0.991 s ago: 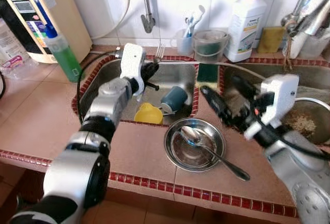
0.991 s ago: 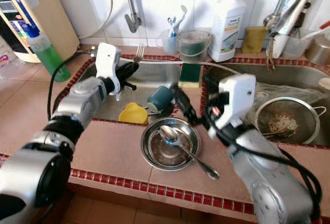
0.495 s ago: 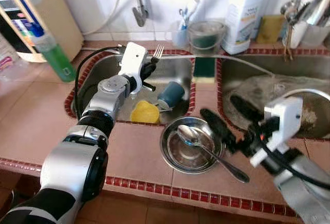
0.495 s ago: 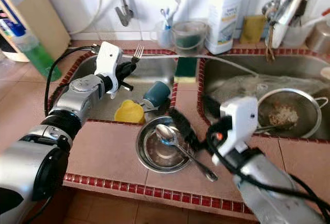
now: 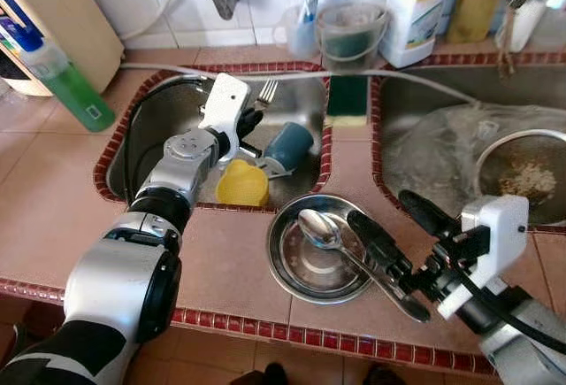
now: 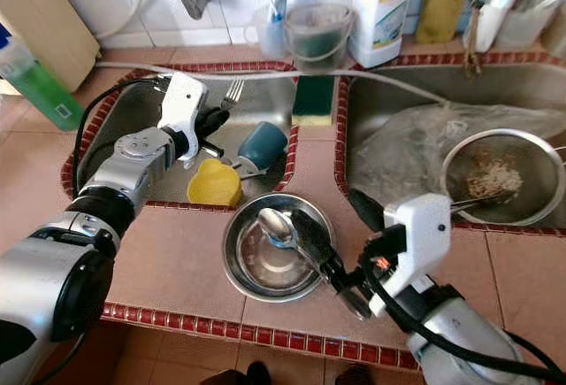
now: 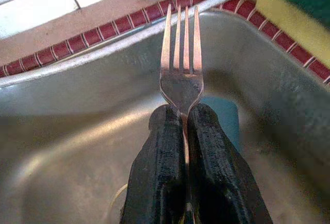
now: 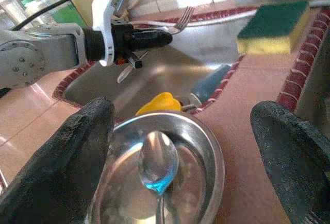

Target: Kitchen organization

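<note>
- We see our left tool (image 5: 250, 119) reaching over the left sink (image 5: 150, 128), its two black fingers (image 7: 160, 167) pressed together on the neck of a fork (image 7: 180, 54).
- The fork is plain bright steel with four thin, straight tines; they stick out past the fingertips and point toward the sink's back rim, where a white hose (image 5: 292, 73) runs along the tile edge.
- The fork's handle is hidden between the fingers, so we cannot tell how long it is.
- Below the left tool, in the sink, a yellow cup (image 5: 241, 183) lies just beside a blue cup (image 5: 289, 145) that is tipped on its side.
- A green and yellow sponge (image 5: 351, 106) sits on the divider between the two sinks.
- Our right tool (image 5: 402, 234) hangs over the counter (image 5: 53, 199) in front of the sinks, fingers spread wide and holding nothing.
- Between and ahead of those fingers, a round steel bowl (image 5: 292, 265) rests on the counter, shallow and shiny.
- A steel spoon (image 5: 320, 228) lies in the bowl with its scoop up and its handle running out over the near rim, under the right tool's lower finger.
- In the right sink a metal strainer (image 6: 495, 181) holds pale food scraps.
- A green bottle (image 5: 66, 88) stands on the counter left of the sinks.
</note>
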